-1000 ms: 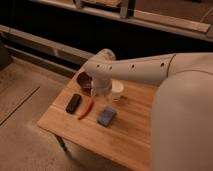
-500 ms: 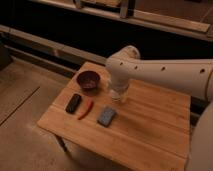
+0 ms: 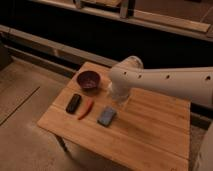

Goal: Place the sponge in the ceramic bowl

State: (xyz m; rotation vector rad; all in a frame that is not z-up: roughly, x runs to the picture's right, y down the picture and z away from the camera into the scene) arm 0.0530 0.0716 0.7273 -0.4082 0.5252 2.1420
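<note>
Since one second earlier, the arm (image 3: pixel 167 84) has drawn back from the right half of the table (image 3: pixel 150 137), baring more of the wooden top. The objects on it lie where they lay.

(a) The white arm reaches in from the right edge and bends downward at its rounded joint over the middle of the table's far side.

(b) The gripper (image 3: pixel 118 95) hangs below that joint, well above the wood, to the right of the ceramic bowl and beyond the sponge. It is pale and largely merged with the arm, so its outline is only probably as marked. Its jaws stand partly open.

(c) The sponge (image 3: pixel 107 116) is a flat blue block lying free on the table nearer the camera than the gripper, and apart from it.

(d) The ceramic bowl (image 3: pixel 88 80) is dark maroon and stands upright near the far left corner (nothing can be made out inside it).

(e) A black bar (image 3: pixel 73 103) and a thin red-orange object (image 3: pixel 86 109) lie side by side to the left of the sponge.
</note>
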